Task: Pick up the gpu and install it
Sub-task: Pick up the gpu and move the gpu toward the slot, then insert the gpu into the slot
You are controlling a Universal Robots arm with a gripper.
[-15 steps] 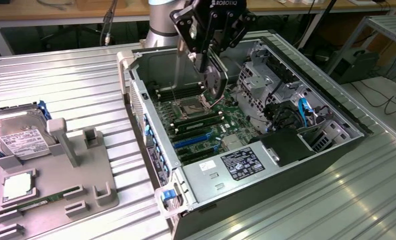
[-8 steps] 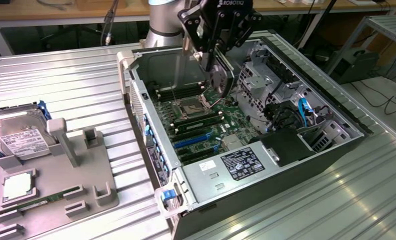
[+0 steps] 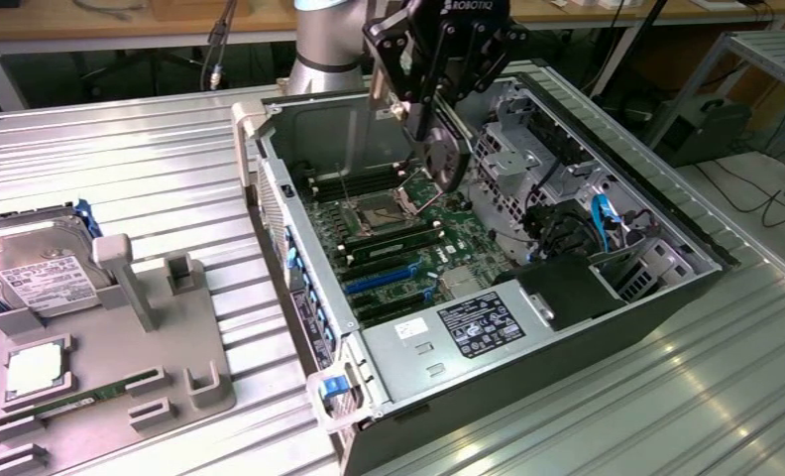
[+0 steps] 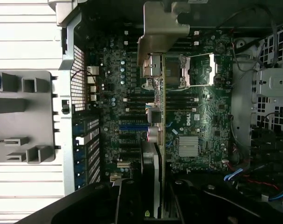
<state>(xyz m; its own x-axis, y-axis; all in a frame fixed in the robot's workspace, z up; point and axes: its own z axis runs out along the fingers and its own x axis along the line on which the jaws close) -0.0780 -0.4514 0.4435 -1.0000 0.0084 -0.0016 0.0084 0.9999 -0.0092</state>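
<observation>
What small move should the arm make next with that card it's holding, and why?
Probably a short sideways shift toward the blue slots, without lowering. The gripper is shut on the gpu, which hangs edge-down above the motherboard near the processor socket, apart from those slots, so it seems to need lining up first.

Table (image 3: pixel 128 169) ribbed metal; gpu (image 4: pixel 162 93) bracket matt metal.

Free room over the motherboard (image 3: pixel 392 248) at frame centre, gpu (image 3: pixel 443 157) hanging above it; drive cage (image 3: pixel 531 149) walls the exterior view's right, power supply (image 3: pixel 452 337) the lower centre.
</observation>
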